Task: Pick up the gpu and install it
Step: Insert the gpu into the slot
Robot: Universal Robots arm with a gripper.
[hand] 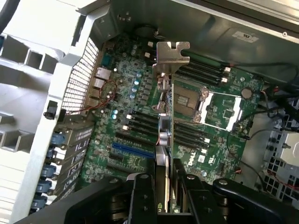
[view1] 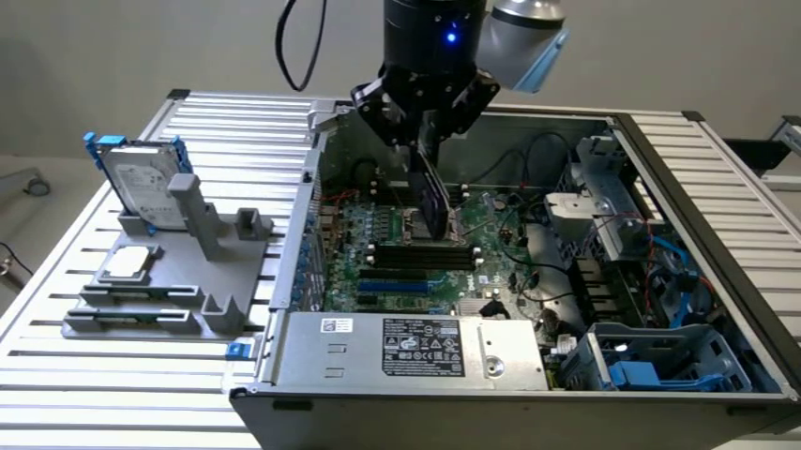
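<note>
The gpu hangs edge-down inside the open computer case, over the middle of the green motherboard. My gripper is shut on its upper edge. In the wrist view the gpu appears edge-on, with its silver end bracket at the far end. There my gripper clamps the card from both sides with its black fingers. The card stands above the board and apart from it, over the CPU socket and the black slots.
A silver hard drive in a blue frame stands on a grey fixture at the exterior view's left. The power supply fills the case's near side. Cables and drive cages crowd its right. A blue slot lies beside the card.
</note>
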